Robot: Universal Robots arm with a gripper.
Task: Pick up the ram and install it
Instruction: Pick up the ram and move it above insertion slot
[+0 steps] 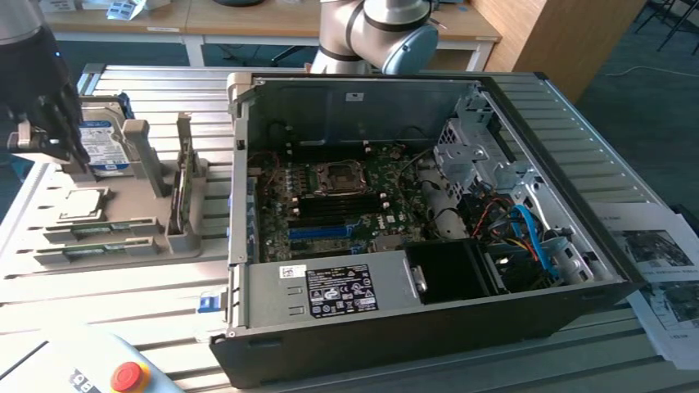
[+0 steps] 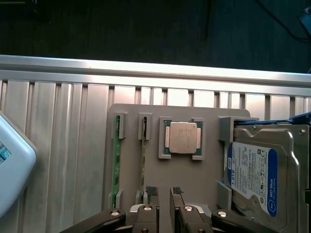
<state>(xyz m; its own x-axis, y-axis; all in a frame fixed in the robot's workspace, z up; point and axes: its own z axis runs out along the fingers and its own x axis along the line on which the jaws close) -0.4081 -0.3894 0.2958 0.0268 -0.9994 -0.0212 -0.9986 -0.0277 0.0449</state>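
Fingers of the claw (image 2: 164, 193) stand slightly parted, pinching nothing, over the grey holder (image 2: 190, 174) — the ram (image 2: 143, 160) sits on edge in its slot just beside them — its faces hidden, claw body cut off.

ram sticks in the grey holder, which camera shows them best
The wrist view: it looks straight down on two ram sticks standing on edge in slots of the grey holder. The exterior view shows them as small green strips at the exterior view's left.

Table (image 2: 58, 145): ribbed brushed alu. Tray (image 2: 194, 179): matt grey plastic. Ram (image 2: 115, 165): green PCB.
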